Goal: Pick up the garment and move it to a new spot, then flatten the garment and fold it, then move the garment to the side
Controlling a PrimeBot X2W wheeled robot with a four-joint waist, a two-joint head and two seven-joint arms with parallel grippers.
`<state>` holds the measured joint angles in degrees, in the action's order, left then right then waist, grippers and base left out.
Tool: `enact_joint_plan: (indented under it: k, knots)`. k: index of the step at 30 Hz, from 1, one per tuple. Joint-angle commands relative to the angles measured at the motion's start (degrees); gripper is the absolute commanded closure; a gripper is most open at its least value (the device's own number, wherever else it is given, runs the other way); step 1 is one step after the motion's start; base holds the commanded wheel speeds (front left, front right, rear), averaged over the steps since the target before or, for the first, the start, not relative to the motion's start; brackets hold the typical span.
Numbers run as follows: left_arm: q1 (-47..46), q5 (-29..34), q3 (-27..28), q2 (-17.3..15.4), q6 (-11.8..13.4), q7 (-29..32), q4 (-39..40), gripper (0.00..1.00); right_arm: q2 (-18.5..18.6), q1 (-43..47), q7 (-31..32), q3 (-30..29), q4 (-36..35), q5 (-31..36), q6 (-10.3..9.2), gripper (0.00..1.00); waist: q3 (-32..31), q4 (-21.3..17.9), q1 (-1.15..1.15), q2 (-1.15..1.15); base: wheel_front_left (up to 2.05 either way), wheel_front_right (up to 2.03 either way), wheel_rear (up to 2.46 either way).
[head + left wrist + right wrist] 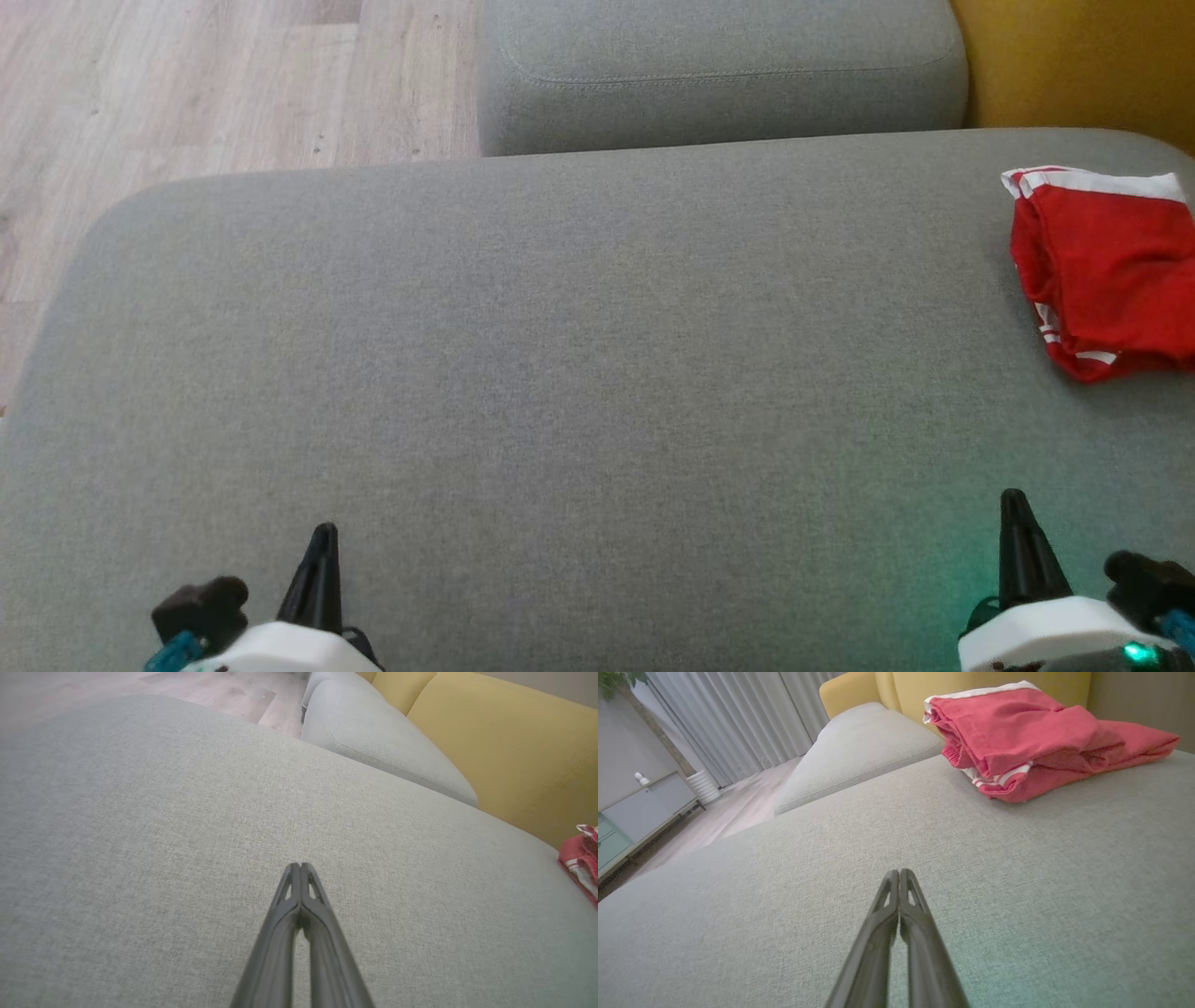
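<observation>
The garment is red with white stripes and lies folded in a compact bundle at the far right of the grey cushion. The right wrist view has the garment ahead and to the right; a sliver of the garment sits at the right edge of the left wrist view. My left gripper rests low at the near left, fingers pressed together, holding nothing. My right gripper sits at the near right, well short of the garment, also shut and empty. Both show closed tips, left gripper and right gripper.
A second grey cushion lies beyond the big one. A yellow backrest rises at the far right. Wooden floor runs to the left. Curtains and a low cabinet stand farther off.
</observation>
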<state>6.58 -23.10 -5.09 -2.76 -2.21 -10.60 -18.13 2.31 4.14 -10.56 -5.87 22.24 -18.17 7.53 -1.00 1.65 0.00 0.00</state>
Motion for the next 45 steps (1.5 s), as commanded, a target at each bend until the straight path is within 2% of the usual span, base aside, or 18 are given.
enact_joint_plan:
  k: [1, 45]
  knots:
    - [-2.9, -2.2, 0.9, 0.0, -0.4, 0.4, 2.1, 1.0, 0.2, -2.7, 0.4, 0.0, -2.3, -2.5, -0.01, 1.0, 0.0, 0.0, 0.0, 0.0, 0.0, 0.0, 0.0]
    - [-7.1, -30.5, 5.5, -0.1, -2.5, 7.4, 3.0, 1.0, 0.3, -5.9, 7.4, -0.2, -4.8, -32.7, -0.02, 1.0, 0.5, -0.7, 0.0, 0.0, 0.0, 0.0, 0.0]
